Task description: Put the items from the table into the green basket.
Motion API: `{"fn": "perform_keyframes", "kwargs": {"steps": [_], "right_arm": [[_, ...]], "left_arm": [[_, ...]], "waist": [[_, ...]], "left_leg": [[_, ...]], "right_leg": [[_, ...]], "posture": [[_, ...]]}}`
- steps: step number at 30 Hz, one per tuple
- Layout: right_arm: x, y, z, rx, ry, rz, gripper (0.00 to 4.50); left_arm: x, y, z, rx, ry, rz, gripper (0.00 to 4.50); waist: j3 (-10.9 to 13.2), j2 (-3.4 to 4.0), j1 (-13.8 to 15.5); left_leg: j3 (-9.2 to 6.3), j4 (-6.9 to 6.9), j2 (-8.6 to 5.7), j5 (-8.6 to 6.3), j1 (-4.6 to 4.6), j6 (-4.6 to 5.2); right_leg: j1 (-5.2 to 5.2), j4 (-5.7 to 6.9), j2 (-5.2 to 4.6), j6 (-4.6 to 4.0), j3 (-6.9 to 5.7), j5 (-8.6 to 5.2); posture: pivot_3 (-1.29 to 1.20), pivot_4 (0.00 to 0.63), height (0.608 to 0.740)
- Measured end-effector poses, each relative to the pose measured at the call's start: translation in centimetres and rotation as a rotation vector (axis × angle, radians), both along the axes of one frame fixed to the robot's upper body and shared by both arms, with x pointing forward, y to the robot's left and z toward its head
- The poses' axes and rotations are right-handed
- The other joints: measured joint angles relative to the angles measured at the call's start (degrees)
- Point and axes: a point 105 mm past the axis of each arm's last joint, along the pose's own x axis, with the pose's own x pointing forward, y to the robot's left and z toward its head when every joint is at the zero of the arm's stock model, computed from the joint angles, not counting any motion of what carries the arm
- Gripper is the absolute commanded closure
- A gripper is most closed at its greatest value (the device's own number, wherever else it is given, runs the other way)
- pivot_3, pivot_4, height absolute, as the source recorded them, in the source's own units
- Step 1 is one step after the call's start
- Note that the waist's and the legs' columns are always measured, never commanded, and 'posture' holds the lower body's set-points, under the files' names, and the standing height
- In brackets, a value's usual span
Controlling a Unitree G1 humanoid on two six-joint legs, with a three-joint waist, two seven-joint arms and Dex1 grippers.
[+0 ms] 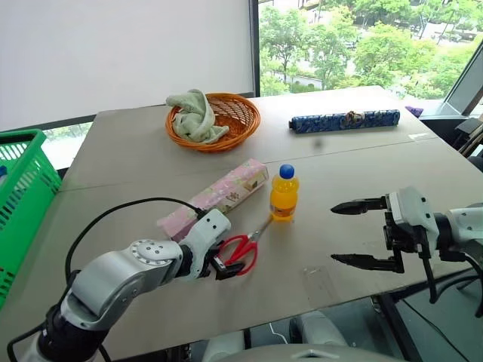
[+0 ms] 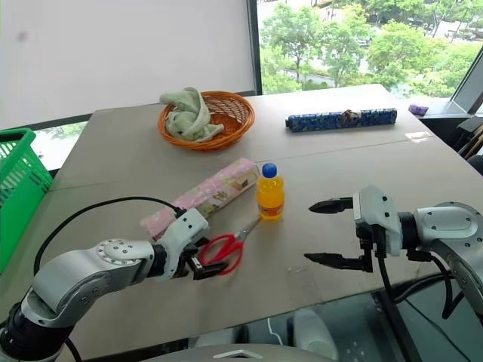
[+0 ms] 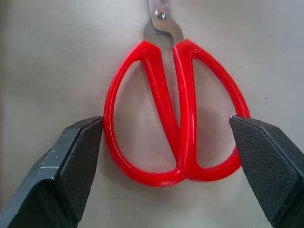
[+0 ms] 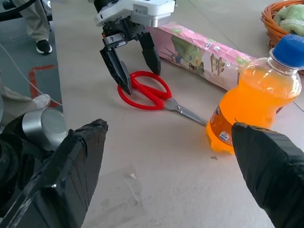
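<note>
A: What sits far left?
B: The green basket, at the table's left edge, well apart from the rest.

A: And the left gripper?
B: Low over the scissors, its fingers spread wide, one on each side of the red handles, not clamped on them.

A: Next along?
B: The pink box lies flat just behind the scissors; the orange bottle stands upright beside the box's end, near the blade tips.

A: The right gripper?
B: Released too, held above the table, nothing between its fingers, pointing toward the bottle.
</note>
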Motion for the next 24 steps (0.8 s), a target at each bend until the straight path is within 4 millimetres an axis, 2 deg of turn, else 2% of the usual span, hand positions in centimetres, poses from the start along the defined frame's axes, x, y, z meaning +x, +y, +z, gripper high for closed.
{"fn": "perform_keyframes", "kwargs": {"steps": [8,16,18,19,21,24], "right_arm": [[0.1,0.0,0.0,0.001,-0.004,-0.010,0.00],[0.1,0.0,0.0,0.001,-0.006,-0.011,0.00],[0.1,0.0,0.0,0.001,-0.005,-0.012,0.00],[0.0,0.0,-0.1,0.001,-0.003,-0.014,0.00],[0.0,0.0,0.0,0.000,-0.005,-0.012,0.00],[0.0,0.1,0.0,0.000,-0.007,-0.012,0.00]], "left_arm": [[0.4,-0.4,-0.9,0.040,-0.008,-0.032,0.14],[0.7,-0.5,-1.0,0.050,-0.015,-0.058,0.14],[0.6,-0.5,-0.8,-0.038,0.020,-0.026,0.14],[0.7,-0.8,-0.1,-0.138,0.046,0.004,0.14],[0.8,-1.0,0.9,-0.230,0.063,0.014,0.14],[1.1,0.1,1.6,-0.256,0.071,0.050,0.14]], "waist": [[-0.09,0.12,-0.22],[-0.15,0.21,-0.20],[-0.15,0.22,-0.27],[-0.11,0.18,-0.28],[-0.06,0.07,-0.41],[-0.06,0.07,-0.73]], "left_leg": [[-0.04,0.01,-0.05,0.00,0.06,0.00],[-0.09,0.08,-0.11,0.00,0.12,0.00],[-0.13,0.08,-0.09,0.00,0.08,0.00],[-0.18,0.08,-0.08,0.00,-0.01,0.00],[-0.18,0.09,-0.06,0.00,-0.07,0.01],[-0.15,0.06,-0.06,0.00,-0.06,0.01]], "right_leg": [[0.08,0.00,-0.05,0.01,-0.03,0.00],[0.17,-0.02,-0.15,0.01,-0.07,-0.01],[0.15,-0.01,-0.14,0.01,-0.07,-0.01],[0.09,-0.02,-0.13,0.01,-0.10,-0.01],[0.04,-0.02,-0.09,0.02,-0.13,-0.01],[0.02,-0.01,-0.04,0.05,-0.11,-0.02]], "posture": [[-0.13,0.000,0.740],[-0.14,0.000,0.740],[-0.14,0.000,0.740],[-0.14,0.000,0.740],[-0.14,0.000,0.740],[-0.13,0.000,0.740]]}}
